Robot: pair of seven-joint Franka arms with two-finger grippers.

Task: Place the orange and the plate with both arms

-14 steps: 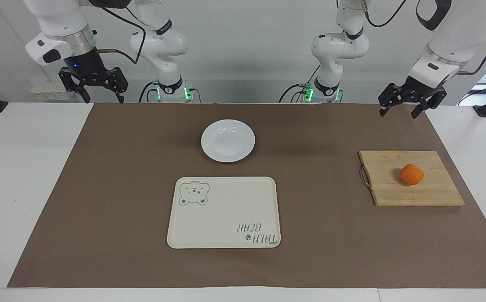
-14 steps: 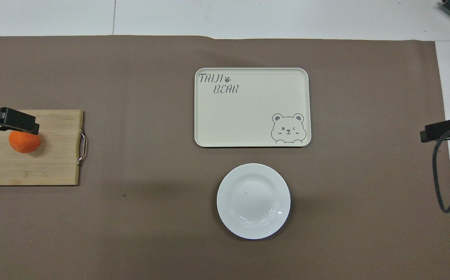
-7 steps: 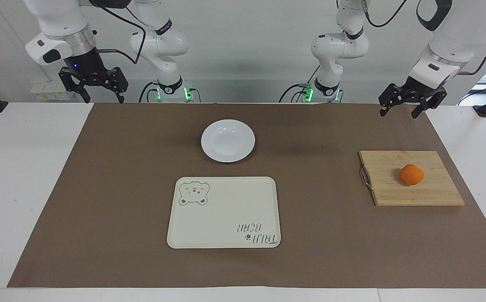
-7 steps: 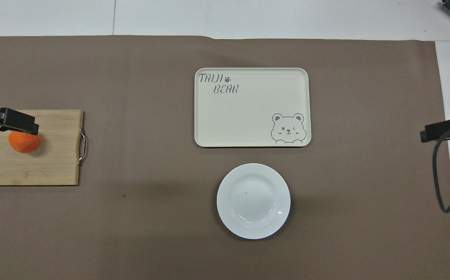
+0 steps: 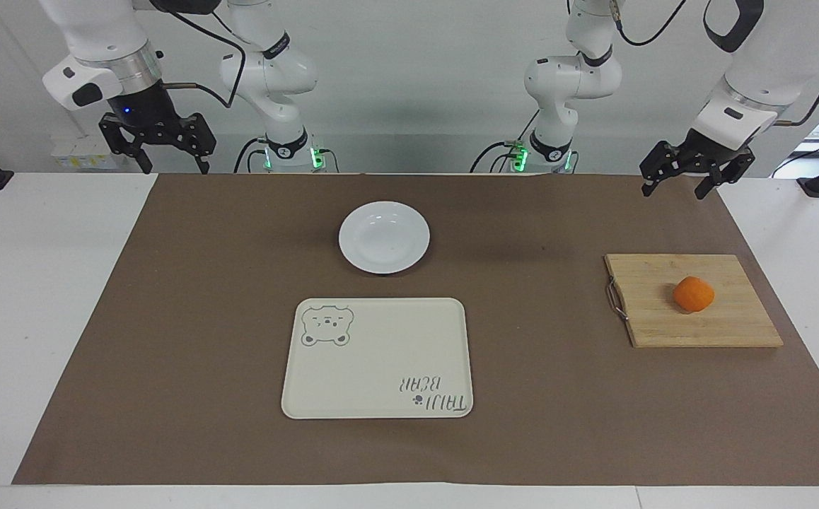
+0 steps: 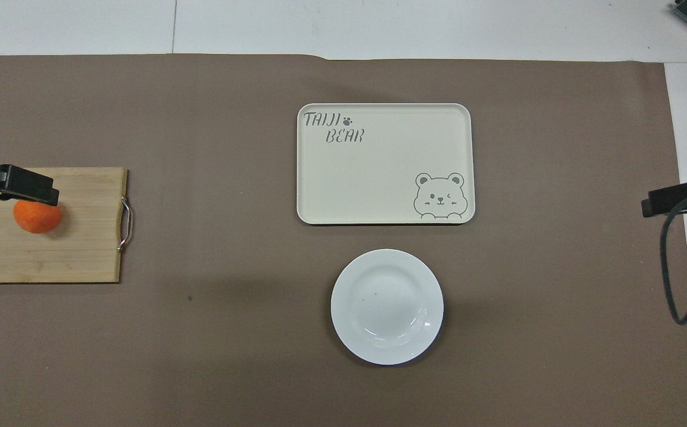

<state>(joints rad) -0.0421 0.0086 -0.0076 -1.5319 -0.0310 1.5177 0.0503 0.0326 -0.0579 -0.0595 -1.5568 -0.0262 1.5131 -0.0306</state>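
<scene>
Since a second ago, only the left gripper (image 5: 677,185) has shifted, barely edging toward the right of the facing view; everything else lies unchanged. It hangs in the upper right of that frame, fingers apart and empty, above the brown mat's (image 5: 169,318) edge nearest the robots. In the overhead view its tip shows at the left edge of the frame, overlapping the orange (image 6: 37,216).

That orange (image 5: 694,294) sits on a wooden cutting board (image 5: 692,322) at right of centre in the facing view, with a metal handle on the board's inner edge.

At the upper left of the facing frame, the right gripper (image 5: 168,160) waits in the air, fingers apart, holding nothing.

A white plate (image 5: 384,237) lies just above the frame's centre. Below it, apart from it, rests a cream bear-print tray (image 5: 377,358).
</scene>
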